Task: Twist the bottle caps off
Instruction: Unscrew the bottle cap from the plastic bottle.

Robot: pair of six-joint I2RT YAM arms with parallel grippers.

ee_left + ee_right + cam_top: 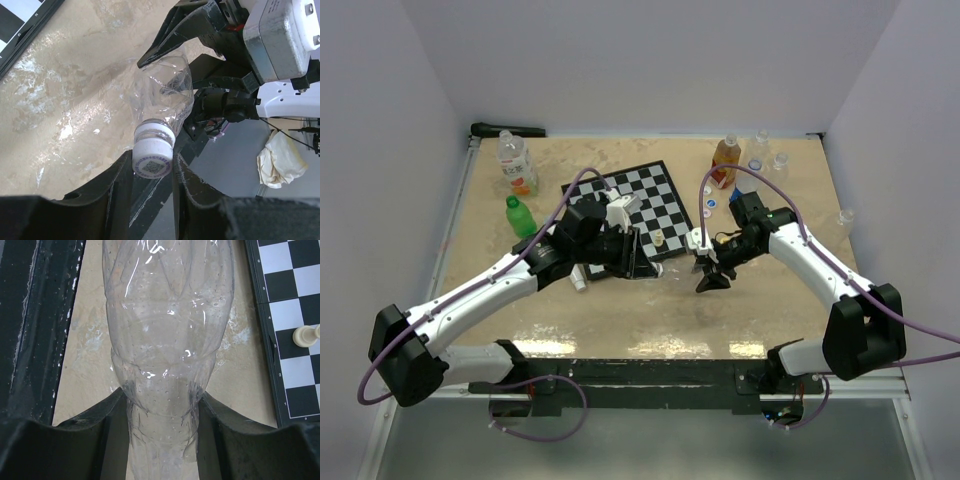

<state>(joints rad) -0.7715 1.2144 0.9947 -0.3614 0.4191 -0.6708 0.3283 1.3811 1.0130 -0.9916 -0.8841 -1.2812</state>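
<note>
A clear, label-free bottle (165, 330) hangs over the table between my two grippers. My right gripper (162, 410) is shut on its narrow body, and the plastic is dented between the fingers. In the left wrist view the bottle (167, 95) ends in a white cap (152, 155) with a printed code on top. My left gripper (152, 167) is shut on this cap, a finger on each side. In the top view the left gripper (642, 255) and the right gripper (706, 268) face each other just in front of the chessboard.
The chessboard (650, 205) carries a pale chess piece (660, 238). A green bottle (520, 215) and a labelled clear bottle (517, 162) stand at back left. An orange bottle (725, 160), clear bottles (762, 150) and loose caps (710, 203) stand at back right.
</note>
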